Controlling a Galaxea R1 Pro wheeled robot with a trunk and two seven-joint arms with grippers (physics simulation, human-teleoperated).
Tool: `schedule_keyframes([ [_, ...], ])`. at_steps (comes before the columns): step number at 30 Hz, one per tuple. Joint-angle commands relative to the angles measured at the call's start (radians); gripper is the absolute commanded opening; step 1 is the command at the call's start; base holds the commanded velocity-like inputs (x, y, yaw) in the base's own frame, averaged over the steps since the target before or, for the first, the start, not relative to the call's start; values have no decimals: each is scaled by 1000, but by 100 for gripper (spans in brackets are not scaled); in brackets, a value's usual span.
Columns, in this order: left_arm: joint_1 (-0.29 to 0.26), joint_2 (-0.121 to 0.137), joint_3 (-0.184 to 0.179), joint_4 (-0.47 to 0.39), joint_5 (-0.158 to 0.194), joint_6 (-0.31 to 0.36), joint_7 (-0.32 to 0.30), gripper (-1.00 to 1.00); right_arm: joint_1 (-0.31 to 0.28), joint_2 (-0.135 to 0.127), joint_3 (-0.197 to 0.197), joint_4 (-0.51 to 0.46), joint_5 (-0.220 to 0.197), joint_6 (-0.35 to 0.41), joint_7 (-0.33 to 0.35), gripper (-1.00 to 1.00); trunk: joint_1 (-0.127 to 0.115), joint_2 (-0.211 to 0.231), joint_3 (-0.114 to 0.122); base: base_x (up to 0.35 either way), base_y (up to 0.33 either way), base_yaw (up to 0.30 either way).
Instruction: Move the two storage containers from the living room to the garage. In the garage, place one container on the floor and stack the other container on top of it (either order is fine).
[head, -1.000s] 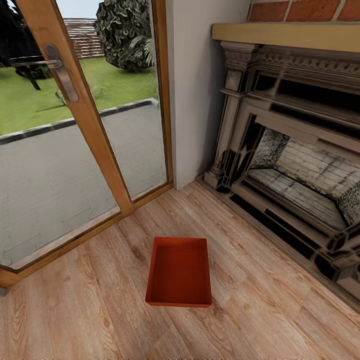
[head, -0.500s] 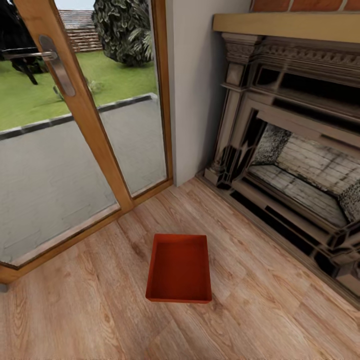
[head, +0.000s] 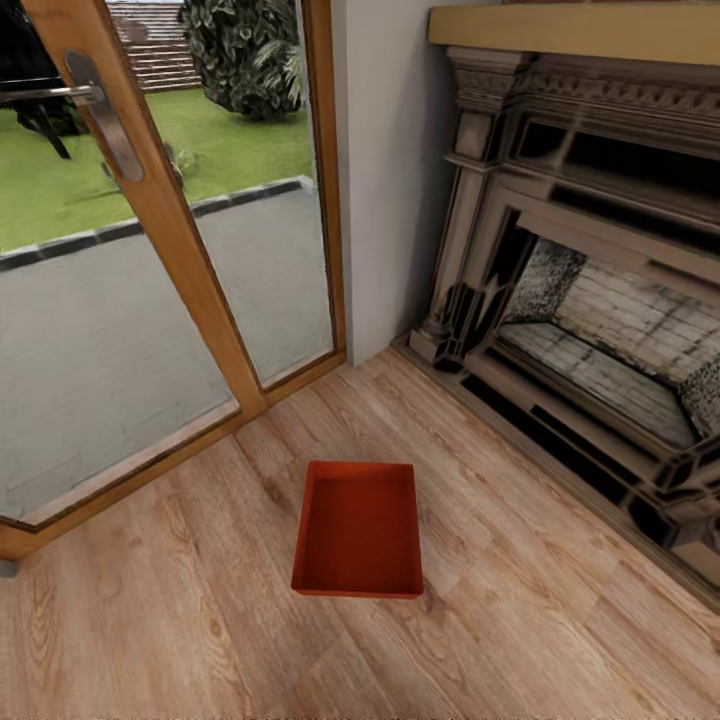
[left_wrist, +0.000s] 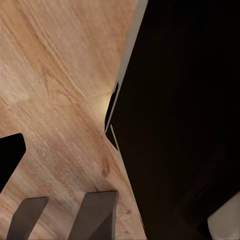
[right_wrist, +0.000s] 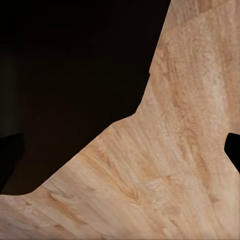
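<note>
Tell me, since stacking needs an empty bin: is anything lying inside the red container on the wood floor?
No. In the head view the container shows a bare red bottom with nothing in it.

Left pincer (left_wrist: 62, 215): two flat grey-brown fingers (left_wrist: 95, 212), angular black body

Wood-plank floor (head: 180, 600); red-orange bin (head: 359, 530) resting on it.

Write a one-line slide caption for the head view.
Empty red-orange storage container on the living room's wood-plank floor, between a glazed wooden door and the fireplace.
</note>
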Motion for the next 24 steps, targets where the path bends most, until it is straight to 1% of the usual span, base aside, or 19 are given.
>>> schedule_keyframes([
  [1, 0, 0, -9, 0, 8, -2, 3, 100, -1, 0, 8, 3, -4, -5, -3, 100, 0, 0, -2, 0, 0, 0],
  [24, 0, 0, -9, 0, 8, -2, 3, 100, -1, 0, 8, 3, -4, -5, -2, 100, 0, 0, -39, 0, 0, 0],
])
